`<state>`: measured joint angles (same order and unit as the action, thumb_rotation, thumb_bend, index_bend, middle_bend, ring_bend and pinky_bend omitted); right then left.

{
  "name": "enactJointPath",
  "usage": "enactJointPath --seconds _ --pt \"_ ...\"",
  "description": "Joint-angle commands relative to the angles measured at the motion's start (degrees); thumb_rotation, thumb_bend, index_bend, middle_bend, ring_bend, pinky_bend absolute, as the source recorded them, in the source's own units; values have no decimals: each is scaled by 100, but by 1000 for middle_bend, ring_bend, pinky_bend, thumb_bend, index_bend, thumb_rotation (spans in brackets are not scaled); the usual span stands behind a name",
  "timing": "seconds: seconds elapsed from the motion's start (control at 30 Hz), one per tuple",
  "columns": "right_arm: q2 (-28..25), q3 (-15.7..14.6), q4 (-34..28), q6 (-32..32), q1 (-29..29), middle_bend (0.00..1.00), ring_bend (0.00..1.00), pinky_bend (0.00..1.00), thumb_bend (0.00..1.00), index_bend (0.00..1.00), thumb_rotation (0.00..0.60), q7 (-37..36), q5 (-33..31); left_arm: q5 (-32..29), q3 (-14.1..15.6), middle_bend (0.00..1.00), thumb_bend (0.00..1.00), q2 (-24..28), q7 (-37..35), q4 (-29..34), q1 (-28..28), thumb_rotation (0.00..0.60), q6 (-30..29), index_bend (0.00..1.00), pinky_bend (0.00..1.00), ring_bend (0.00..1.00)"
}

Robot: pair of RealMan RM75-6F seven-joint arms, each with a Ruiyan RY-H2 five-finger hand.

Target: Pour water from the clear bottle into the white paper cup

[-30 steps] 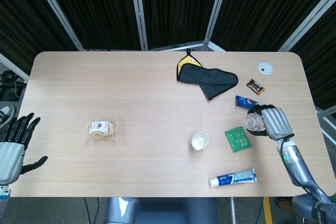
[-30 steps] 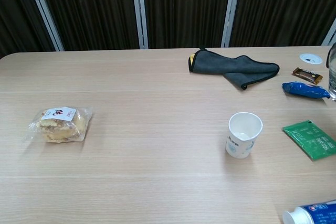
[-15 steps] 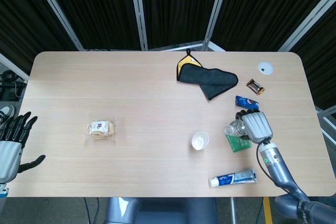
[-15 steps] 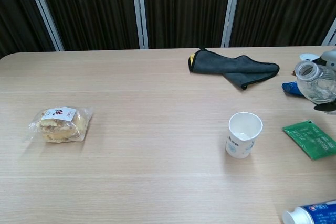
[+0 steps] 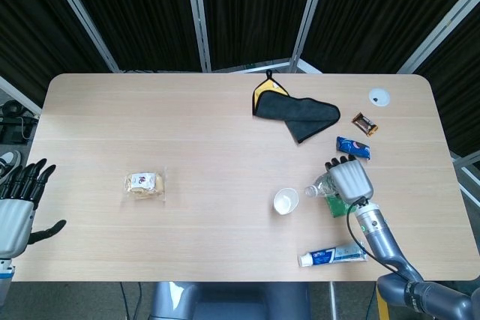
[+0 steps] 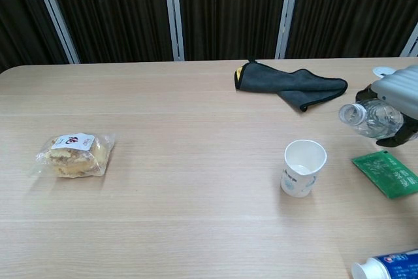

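Table [image 5: 187, 148]: pale wood-grain top with rounded corners, filling most of the head view, dark curtain panels behind. Grey cloth [image 5: 300, 114]: crumpled, with a yellow edge, upper centre-right of the head view, lying flat. Left hand [image 5: 19, 204]: at the lower left edge of the head view, off the table's side, fingers spread apart and holding nothing. Right hand [image 5: 349, 180]: lower right of centre in the head view, fingers wrapped round the clear bottle [image 6: 372, 117], held above the table. The bottle is tipped nearly on its side, open mouth pointing left toward the white paper cup [image 6: 304, 168], and sits above and to the right of the cup without touching it. The cup stands upright, centre-right of the chest view. Toothpaste tube [image 5: 334, 253]: lying flat near the lower edge of the head view, below the right hand. Wrapped bun [image 5: 145, 184]: clear packet with a label, left of centre. Green packet [image 6: 386, 173]: flat, partly under the right hand in the head view. Blue packet [image 5: 352, 146]: just above the right hand. Small brown bar [image 5: 365, 123] and white disc [image 5: 379, 96]: upper right.
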<state>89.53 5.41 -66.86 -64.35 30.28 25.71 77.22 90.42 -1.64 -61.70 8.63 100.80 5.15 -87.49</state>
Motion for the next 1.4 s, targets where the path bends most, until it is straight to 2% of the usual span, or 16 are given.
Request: enactJointPath --seconds 0.03,0.3,0.67,1.4 --pt "130 21 123 -107 -13 633 494 377 712 587 600 311 -32 -14 -3 0 15 -10 2 -4 8 600 18 0 0 0" --pt "324 39 273 -256 -23 641 499 379 716 587 600 831 -47 -35 -6 0 14 -9 -5 2 21 600 48 0 0 0" --pt "325 84 36 -413 -73 642 506 379 716 587 600 1416 -134 -26 9 0 14 3 -22 18 23 600 62 0 0 0" --pt "408 116 -41 -629 -93 646 514 379 717 587 600 2078 -112 -41 11 0 15 15 0 37 24 600 71 0 0 0"
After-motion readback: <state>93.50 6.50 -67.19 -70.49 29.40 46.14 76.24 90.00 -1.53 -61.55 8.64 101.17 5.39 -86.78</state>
